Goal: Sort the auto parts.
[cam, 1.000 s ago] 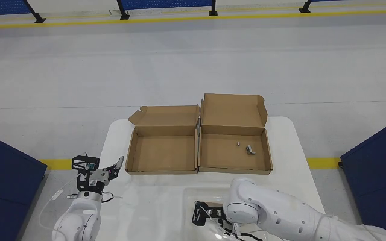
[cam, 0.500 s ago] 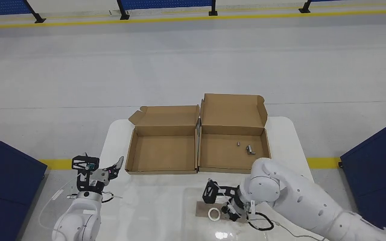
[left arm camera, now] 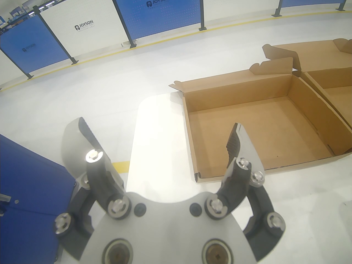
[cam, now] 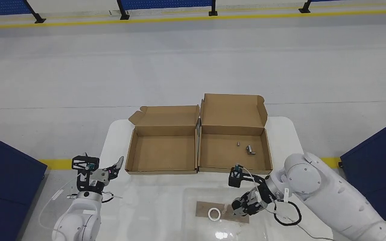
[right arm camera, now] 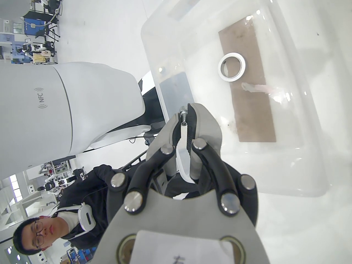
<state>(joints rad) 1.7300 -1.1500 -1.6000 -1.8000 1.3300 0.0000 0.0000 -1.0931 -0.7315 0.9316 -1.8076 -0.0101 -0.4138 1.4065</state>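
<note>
Bolt (right arm camera: 183,114) in R end effector (right arm camera: 183,123)

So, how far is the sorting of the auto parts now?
Done: two small metal parts lie in the right brown cardboard box. In hand: the right gripper, fingers shut on a small metal bolt. Left: a silver metal ring in the clear plastic bin.

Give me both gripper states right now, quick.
Left gripper: open, holding nothing.
Right gripper: closed on a small metal part at its fingertips.
</note>
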